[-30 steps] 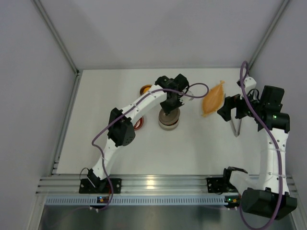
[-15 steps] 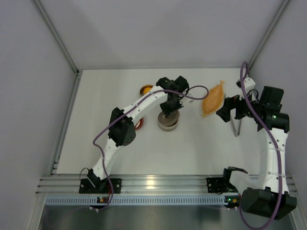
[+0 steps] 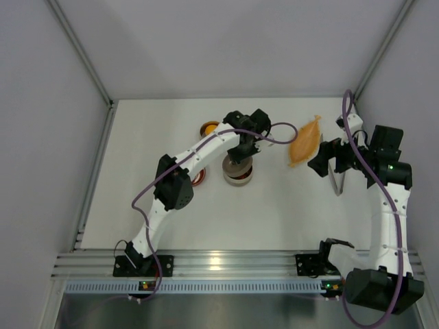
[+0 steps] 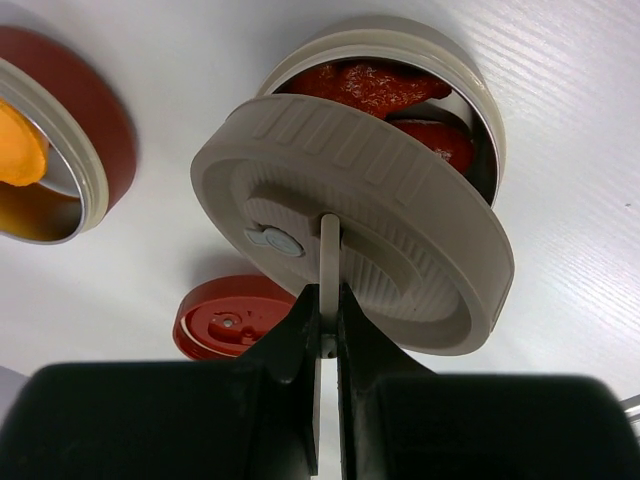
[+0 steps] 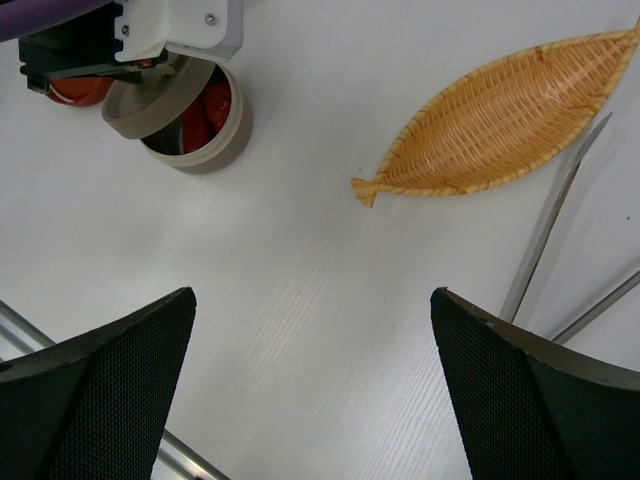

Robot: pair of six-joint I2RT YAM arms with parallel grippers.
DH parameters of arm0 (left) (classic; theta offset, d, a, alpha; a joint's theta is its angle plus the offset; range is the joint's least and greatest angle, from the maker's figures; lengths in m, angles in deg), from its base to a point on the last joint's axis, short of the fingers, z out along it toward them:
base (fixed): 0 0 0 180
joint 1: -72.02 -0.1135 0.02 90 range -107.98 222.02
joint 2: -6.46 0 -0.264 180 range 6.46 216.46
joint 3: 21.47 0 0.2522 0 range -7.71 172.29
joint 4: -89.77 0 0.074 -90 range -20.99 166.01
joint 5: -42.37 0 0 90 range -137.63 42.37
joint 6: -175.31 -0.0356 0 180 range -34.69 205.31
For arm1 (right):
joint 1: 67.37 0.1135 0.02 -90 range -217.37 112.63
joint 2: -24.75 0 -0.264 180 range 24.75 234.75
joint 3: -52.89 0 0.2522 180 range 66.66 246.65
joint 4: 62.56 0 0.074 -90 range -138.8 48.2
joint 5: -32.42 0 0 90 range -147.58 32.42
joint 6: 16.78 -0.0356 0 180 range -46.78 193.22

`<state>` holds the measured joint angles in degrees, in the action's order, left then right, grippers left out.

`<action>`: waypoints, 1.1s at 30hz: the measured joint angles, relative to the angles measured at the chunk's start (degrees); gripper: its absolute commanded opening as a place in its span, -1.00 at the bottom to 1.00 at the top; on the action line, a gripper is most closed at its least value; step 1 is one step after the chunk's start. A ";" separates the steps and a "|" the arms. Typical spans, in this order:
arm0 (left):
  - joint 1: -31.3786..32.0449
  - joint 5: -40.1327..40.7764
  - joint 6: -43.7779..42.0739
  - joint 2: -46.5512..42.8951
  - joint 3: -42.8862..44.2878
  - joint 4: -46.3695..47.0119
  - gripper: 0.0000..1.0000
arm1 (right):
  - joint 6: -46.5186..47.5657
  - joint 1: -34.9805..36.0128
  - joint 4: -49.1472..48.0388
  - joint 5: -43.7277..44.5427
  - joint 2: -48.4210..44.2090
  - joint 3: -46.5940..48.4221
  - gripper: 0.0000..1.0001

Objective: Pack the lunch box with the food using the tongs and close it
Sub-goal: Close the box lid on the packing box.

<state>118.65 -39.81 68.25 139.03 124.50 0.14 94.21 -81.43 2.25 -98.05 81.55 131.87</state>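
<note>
In the left wrist view my left gripper [image 4: 328, 300] is shut on the thin upright handle of a beige lid [image 4: 350, 230]. The lid hangs tilted over the open beige lunch box tin [image 4: 480, 100], which holds longish red food [image 4: 370, 85]. A second, red-walled tin [image 4: 90, 130] at the left holds an orange-yellow lump [image 4: 15, 150]. My right gripper [image 5: 312, 292] stands open above bare table with nothing between its fingers. The grey metal tongs [image 5: 555, 225] lie on the table to its right, beside the dish.
A red lid [image 4: 230, 320] lies flat on the table near the beige tin. The woven orange leaf-shaped dish [image 3: 304, 140] sits at the back right, with the tongs [image 3: 337, 179] just right of it. Grey walls enclose the table on three sides.
My left gripper and the beige lid it holds have shifted slightly left over the tin. The right arm has barely moved.
</note>
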 measured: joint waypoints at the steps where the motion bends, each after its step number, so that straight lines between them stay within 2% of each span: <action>1: 0.07 0.35 -0.07 -0.15 0.00 0.00 -1.00 | 0.02 0.00 -0.02 -0.02 0.02 0.00 0.99; 9: 1.20 2.27 -0.76 -0.42 -0.76 -0.07 -1.00 | 0.52 0.00 -0.02 -0.02 -0.04 -0.13 0.99; 21: 2.56 2.36 -1.11 0.09 -0.96 -0.24 -0.88 | 1.57 -0.04 0.39 0.00 -0.39 -2.03 0.99; 33: 2.67 6.43 -1.14 1.16 -0.96 -0.37 -0.93 | 2.40 -0.37 0.61 -0.07 -0.57 -2.97 0.99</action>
<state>121.32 -33.39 67.12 140.19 123.53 -0.24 96.62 -81.80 2.86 -98.12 80.98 128.89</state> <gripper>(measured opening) 0.080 0.993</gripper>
